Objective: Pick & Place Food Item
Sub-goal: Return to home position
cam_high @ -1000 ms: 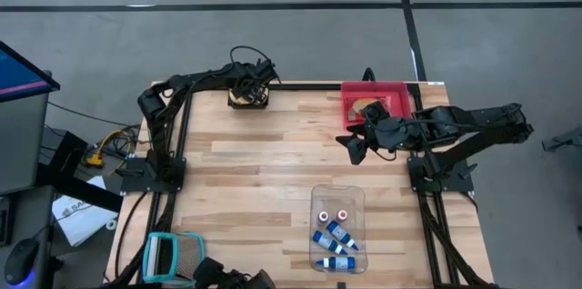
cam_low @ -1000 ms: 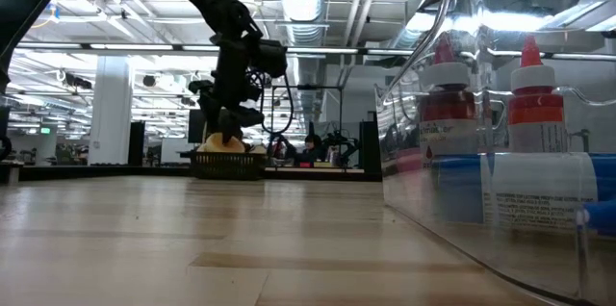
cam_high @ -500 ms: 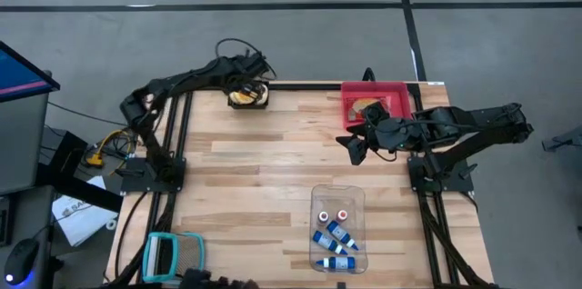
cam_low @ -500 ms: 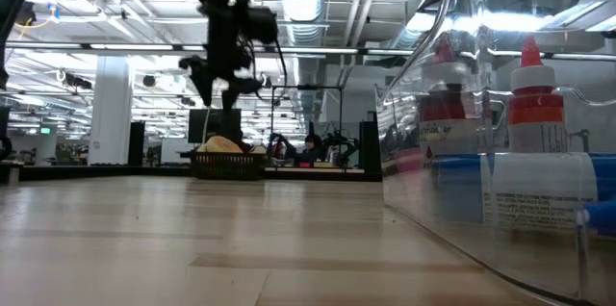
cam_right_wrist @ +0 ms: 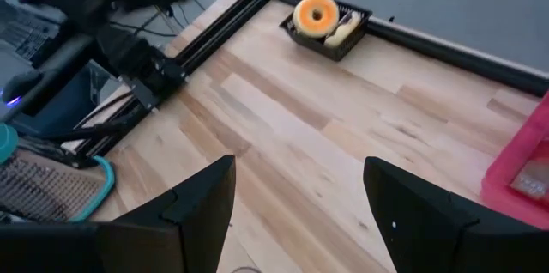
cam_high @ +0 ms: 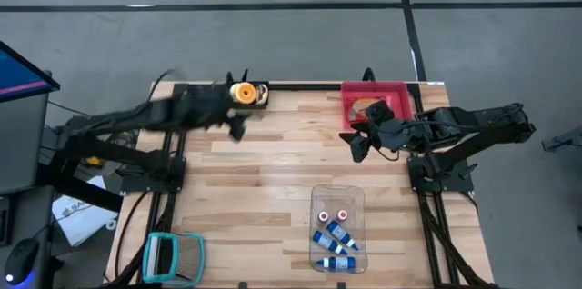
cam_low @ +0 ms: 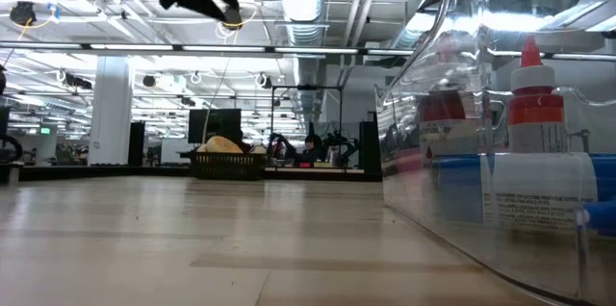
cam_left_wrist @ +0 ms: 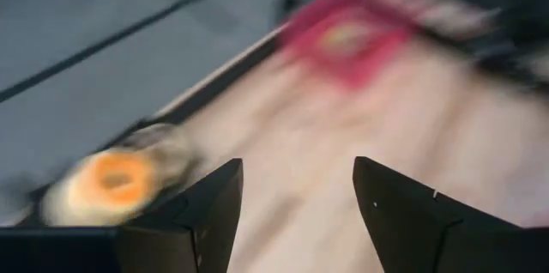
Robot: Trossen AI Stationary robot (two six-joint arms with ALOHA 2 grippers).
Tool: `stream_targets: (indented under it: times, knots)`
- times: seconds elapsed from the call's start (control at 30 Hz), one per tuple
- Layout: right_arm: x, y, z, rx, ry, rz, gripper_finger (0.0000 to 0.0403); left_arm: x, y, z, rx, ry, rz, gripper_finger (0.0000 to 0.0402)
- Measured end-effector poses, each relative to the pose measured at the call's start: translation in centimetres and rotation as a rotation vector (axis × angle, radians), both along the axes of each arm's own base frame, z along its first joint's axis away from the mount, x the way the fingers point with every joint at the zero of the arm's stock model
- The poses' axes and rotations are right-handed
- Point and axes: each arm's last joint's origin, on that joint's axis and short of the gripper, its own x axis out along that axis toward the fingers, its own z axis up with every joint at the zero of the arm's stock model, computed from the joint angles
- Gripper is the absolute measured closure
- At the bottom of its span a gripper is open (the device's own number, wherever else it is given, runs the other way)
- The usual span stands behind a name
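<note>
Bottles (cam_low: 529, 104) in a clear container (cam_high: 337, 227) sit well nearer than the black bin (cam_high: 262, 97), toward the near edge of the table (cam_high: 273, 171) and to the bin's right. A teal basket (cam_high: 173, 255) lies at the near corner to the bin's left, just as far from it.

Closer to the bin, I see the right gripper (cam_high: 355, 148) waiting over the boards well to its right and a little nearer than it. Its fingers are spread with nothing between them.

My left gripper (cam_high: 238, 128) hangs just on the bin's near side. The low view shows it high above the bin, and its fingers are apart and hold nothing.

At the far edge, the bin holds an orange donut (cam_high: 242, 93) lying on top of what is already inside. A red tray (cam_high: 346, 98) stands at that same far edge, to the bin's right, with a brownish food piece (cam_high: 366, 107) in it.
</note>
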Motion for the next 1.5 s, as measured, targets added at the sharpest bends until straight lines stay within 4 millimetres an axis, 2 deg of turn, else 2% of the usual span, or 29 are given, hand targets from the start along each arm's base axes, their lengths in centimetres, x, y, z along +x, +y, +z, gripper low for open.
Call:
stream_targets:
  times: [0.07,0.17,0.27,0.33,0.6,0.7,0.83,0.97,1.17,1.27,1.37,1.5]
  knots:
    - [-0.1,0.0,0.1,-0.009,-0.007,-0.009,0.0154,-1.6,-2.6,-1.3,0.019,-0.173,-0.110,0.0185]
    - [-0.2,0.3,0.2,-0.027,-0.016,-0.013,0.0154,-2.9,-5.6,-4.0,0.024,-0.471,-0.269,0.0189]
    - [0.1,0.7,0.2,-0.018,-0.042,-0.014,0.0154,-3.7,-7.4,-7.9,0.003,-0.599,-0.378,0.0196]
    - [0.1,0.9,0.2,-0.003,-0.052,-0.017,0.0154,-4.4,-8.0,-9.9,0.000,-0.638,-0.415,0.0202]
    - [0.1,2.5,0.7,0.105,-0.167,-0.018,0.0154,-9.0,-7.8,-13.1,0.079,-0.801,-0.513,0.0215]
    - [0.2,3.7,0.8,0.092,-0.206,-0.024,0.0154,-10.4,-7.5,-14.6,0.082,-0.870,-0.530,0.0215]
    - [-0.1,4.8,0.8,0.058,-0.234,-0.040,0.0154,-11.4,-7.3,-15.9,0.078,-0.820,-0.549,0.0215]
    - [-0.4,5.0,0.2,0.091,-0.193,-0.051,0.0154,-11.6,-7.1,-16.7,0.113,-0.724,-0.532,0.0215]
    - [-0.1,4.8,-0.7,0.128,-0.108,0.027,0.0154,-11.6,-6.2,-17.3,0.225,-0.604,-0.244,0.0215]
    - [0.5,4.2,-1.2,0.090,-0.075,0.075,0.0154,-11.6,-6.0,-17.5,0.247,-0.572,-0.159,0.0215]
    - [1.6,3.4,-2.2,0.056,-0.066,0.149,0.0154,-11.5,-6.0,-17.6,0.249,-0.555,-0.153,0.0215]
    - [4.0,1.7,-4.5,0.018,-0.172,0.305,0.0154,-11.3,-6.1,-17.8,0.253,-0.530,-0.158,0.0215]
